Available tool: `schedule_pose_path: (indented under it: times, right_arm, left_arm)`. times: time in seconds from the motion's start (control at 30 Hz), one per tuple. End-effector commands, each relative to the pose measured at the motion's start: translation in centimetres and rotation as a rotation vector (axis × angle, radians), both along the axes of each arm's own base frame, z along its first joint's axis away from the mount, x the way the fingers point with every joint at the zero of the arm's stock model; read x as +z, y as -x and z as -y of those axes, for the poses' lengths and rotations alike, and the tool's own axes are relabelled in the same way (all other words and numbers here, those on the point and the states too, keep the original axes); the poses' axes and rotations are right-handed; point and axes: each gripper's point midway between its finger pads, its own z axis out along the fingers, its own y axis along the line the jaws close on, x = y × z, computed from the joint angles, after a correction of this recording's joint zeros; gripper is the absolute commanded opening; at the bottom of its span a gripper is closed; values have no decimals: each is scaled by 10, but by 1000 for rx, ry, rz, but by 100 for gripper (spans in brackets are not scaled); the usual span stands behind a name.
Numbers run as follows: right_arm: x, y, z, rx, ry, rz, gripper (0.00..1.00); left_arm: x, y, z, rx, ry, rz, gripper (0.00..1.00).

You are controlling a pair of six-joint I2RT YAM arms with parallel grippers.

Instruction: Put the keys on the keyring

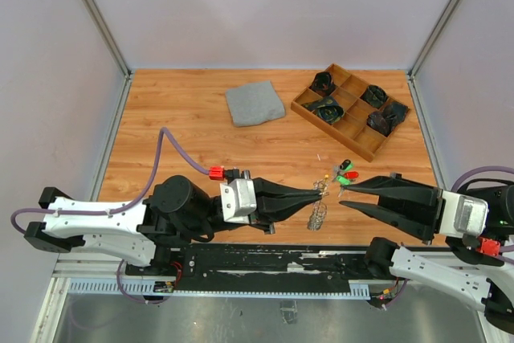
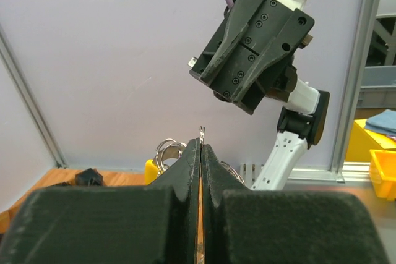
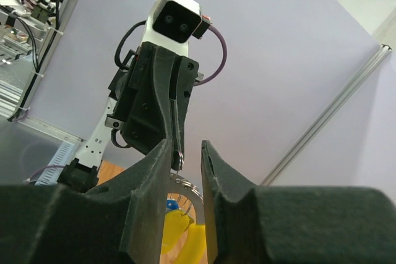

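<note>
Warm wooden tabletop (image 1: 201, 142), pale lilac walls (image 1: 265, 6) on three sides, aluminium posts (image 1: 98, 18) in the corners. At the back lie a folded grey cloth (image 1: 254, 104) and, to its right, a wooden tray (image 1: 331, 132) with dark bundles in its compartments.

Up front, all the action! The left gripper (image 1: 323, 191) has its fingers pressed tight together, and its wrist view shows a thin sliver of wire poking up from the seam: it is pinching the keyring (image 1: 318, 213), whose silvery loops dangle just below the tip. The right gripper (image 1: 342, 197) faces it almost nose to nose, fingers spread, with nothing between them. The green and red keys (image 1: 346, 171) lie on the tabletop, far below the grippers and the ring. From the wrist cameras a yellow head shows right by the loops; whether it is already on the ring, I can't say.

The left arm (image 1: 96, 218) reaches high above the front edge, pointing right. The right arm (image 1: 442, 267) comes in from the right, pointing left, level with it.
</note>
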Motion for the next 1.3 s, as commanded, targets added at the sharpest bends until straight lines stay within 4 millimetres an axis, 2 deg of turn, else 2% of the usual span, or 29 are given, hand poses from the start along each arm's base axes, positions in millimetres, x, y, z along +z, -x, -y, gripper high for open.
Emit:
schedule_pose_path:
  times: [0.0, 0.17, 0.77, 1.27]
  right_arm:
    - [2, 15, 7, 52, 23, 27, 26]
    - [-6, 15, 2, 67, 64, 11, 26]
    - [-12, 10, -12, 89, 84, -4, 27]
    - [-16, 11, -19, 121, 103, -12, 21]
  left_arm:
    - [34, 12, -22, -71, 147, -14, 0]
    - [40, 17, -27, -105, 187, -22, 1]
    - [38, 24, -17, -136, 163, -4, 0]
    - [35, 21, -14, -122, 148, -2, 1]
